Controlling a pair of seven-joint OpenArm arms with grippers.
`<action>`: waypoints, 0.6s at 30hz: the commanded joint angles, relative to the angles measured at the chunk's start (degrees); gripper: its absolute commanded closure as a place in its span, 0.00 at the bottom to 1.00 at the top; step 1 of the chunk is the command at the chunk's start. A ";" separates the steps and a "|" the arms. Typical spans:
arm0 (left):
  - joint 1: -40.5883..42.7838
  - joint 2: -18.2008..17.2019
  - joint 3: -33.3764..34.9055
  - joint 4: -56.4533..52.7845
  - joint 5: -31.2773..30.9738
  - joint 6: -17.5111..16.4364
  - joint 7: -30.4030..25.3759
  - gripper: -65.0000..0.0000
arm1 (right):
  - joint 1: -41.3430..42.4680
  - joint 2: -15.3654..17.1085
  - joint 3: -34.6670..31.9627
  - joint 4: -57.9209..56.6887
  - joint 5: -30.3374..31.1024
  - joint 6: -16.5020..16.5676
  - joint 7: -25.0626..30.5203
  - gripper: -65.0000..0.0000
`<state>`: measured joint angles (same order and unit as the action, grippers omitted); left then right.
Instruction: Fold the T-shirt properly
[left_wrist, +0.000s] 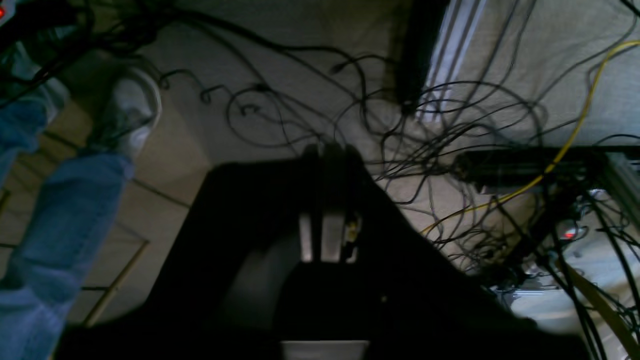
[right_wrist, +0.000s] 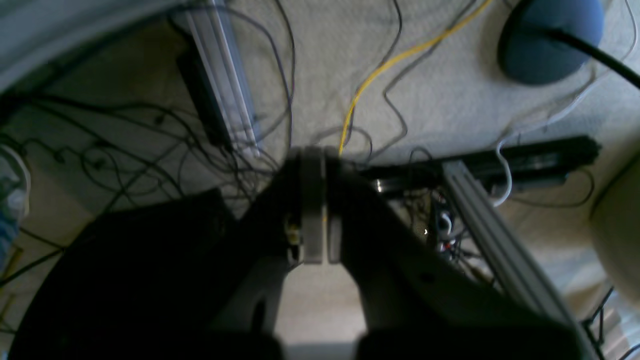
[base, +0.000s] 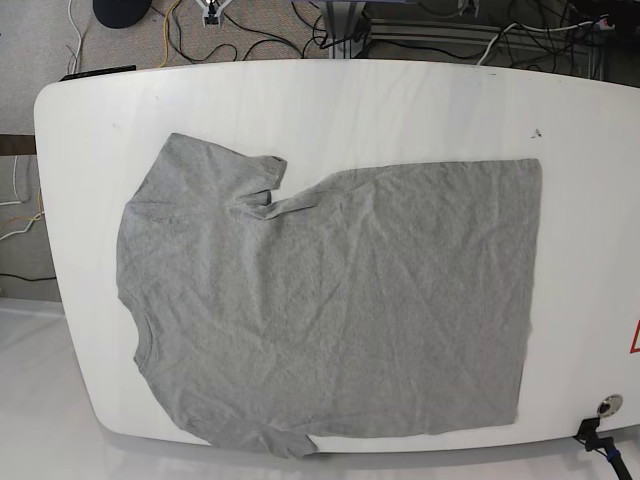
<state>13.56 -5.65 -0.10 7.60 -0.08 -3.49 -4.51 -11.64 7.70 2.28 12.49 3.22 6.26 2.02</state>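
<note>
I see the grey T-shirt (base: 330, 300) lying flat and unfolded across the white tabletop (base: 400, 100), collar toward nine o'clock, hem toward three o'clock. Only the gripper tips show at the top edge of the base view. In both wrist views the left fingers (left_wrist: 322, 220) and right fingers (right_wrist: 315, 220) are pressed together, empty, over the cable-strewn floor (right_wrist: 440, 95).

Base view: only gripper tips in frame at top edge; table (base: 330, 95) cut by right edge; shirt (base: 330, 300) hem corner near bottom edge, lower sleeve tip hard to tell; wrist views dim and blurred; left gripper (left_wrist: 324, 200) body a black mass; right gripper (right_wrist: 315, 200) likewise; person's leg (left_wrist: 55, 235) cut at left edge.
</note>
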 joint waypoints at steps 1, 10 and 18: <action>2.46 -0.91 0.00 1.26 -0.57 -0.20 -0.13 1.00 | -2.94 1.37 -0.02 2.22 0.36 0.04 1.45 1.00; 15.02 -2.74 1.12 17.51 -4.16 -0.79 -1.03 1.00 | -16.84 4.69 -0.50 8.38 1.49 0.33 6.84 1.00; 27.83 -4.58 2.70 39.34 -4.77 -1.55 -1.07 1.00 | -28.38 8.22 -0.72 20.63 2.62 0.79 9.70 1.00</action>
<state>38.83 -9.45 2.72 43.68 -4.49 -4.78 -4.45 -37.56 14.79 1.56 29.89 5.43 7.09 11.42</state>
